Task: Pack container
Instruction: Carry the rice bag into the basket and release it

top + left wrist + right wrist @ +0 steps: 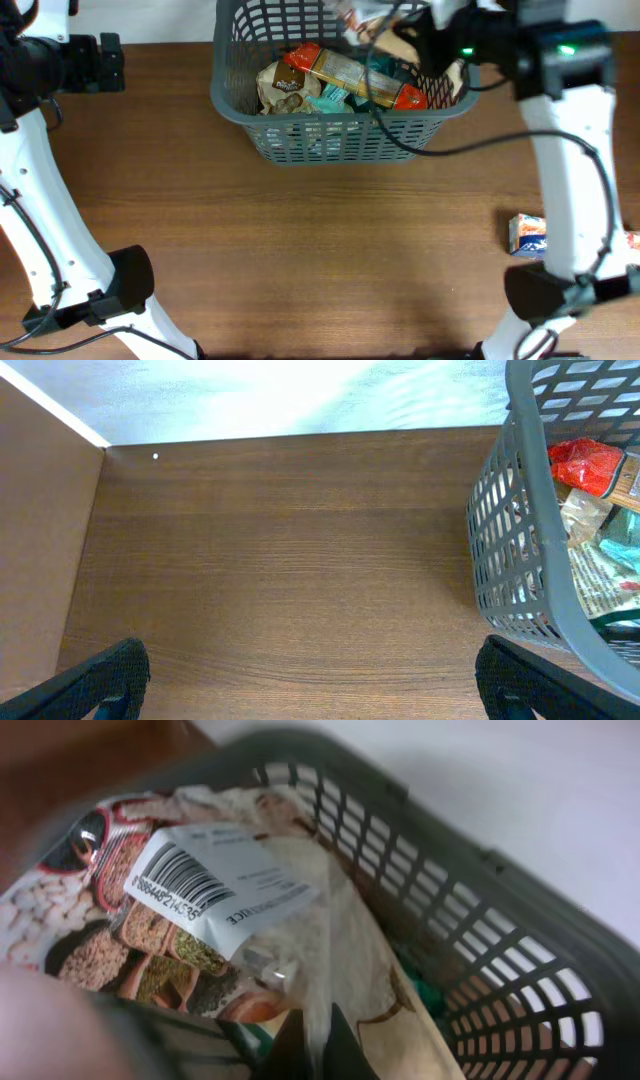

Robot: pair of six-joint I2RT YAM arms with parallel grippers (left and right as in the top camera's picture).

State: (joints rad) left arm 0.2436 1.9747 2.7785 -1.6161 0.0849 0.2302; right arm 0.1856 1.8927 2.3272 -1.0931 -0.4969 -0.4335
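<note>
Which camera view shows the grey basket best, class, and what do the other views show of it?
The overhead view: the basket appears nearly whole, with rim, slotted front wall and packets inside. The left wrist view shows only one corner and side wall; the right wrist view, a blurred close-up of its inner wall.

A white label [215, 885] on a printed packet [310, 960] beside the container [480, 920] wall bears a barcode and a digit row too blurred to read. Next to it, a word ends in "ICE".
</note>
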